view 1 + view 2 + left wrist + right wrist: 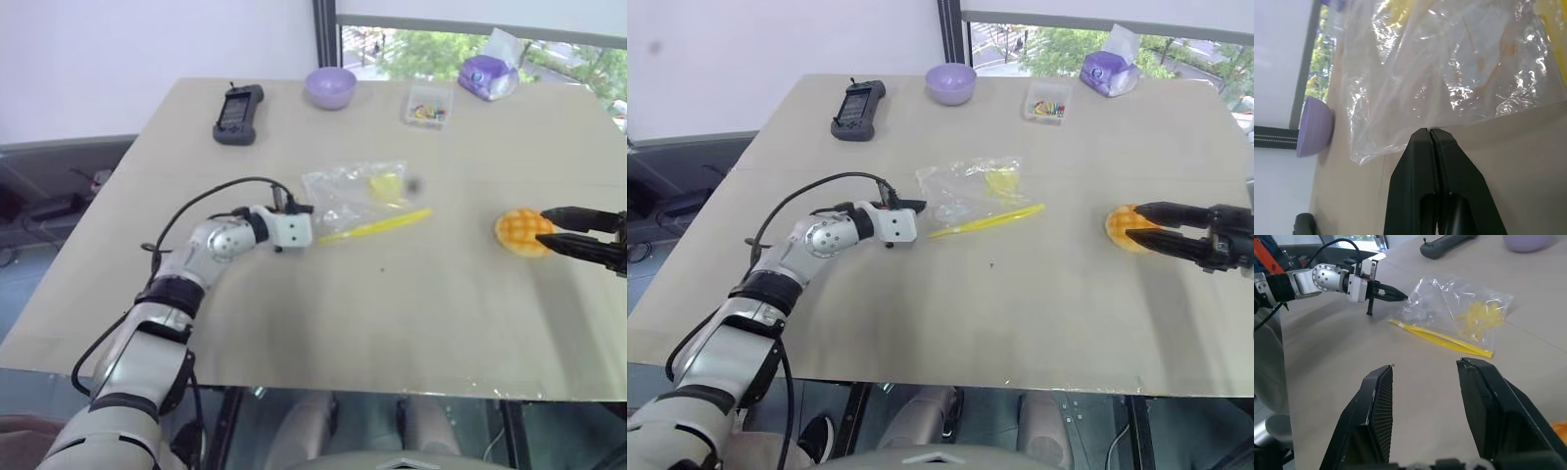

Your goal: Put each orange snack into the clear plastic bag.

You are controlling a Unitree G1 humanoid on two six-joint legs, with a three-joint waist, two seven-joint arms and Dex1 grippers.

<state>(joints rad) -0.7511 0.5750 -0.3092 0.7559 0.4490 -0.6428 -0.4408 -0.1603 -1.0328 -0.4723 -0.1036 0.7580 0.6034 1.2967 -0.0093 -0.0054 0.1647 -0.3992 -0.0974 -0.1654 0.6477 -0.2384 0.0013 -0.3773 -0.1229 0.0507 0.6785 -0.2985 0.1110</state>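
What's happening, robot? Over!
Left gripper shut on clear plastic bag edge. Right gripper open, orange snack outside the fingers. Nothing between snack and bag.

Right gripper (1425, 369) at bottom of frame, two black fingers spread apart, nothing between them. Sliver of orange snack (1559, 430) at lower right edge. Clear plastic bag (1459, 313) flat on beige table (1327, 362), centre-right, yellow seal strip along near edge. Left gripper (1400, 295) at upper left, fingers together, tips at bag's edge. Dark controller (1447, 246) top centre; purple bowl (1528, 242) top right.
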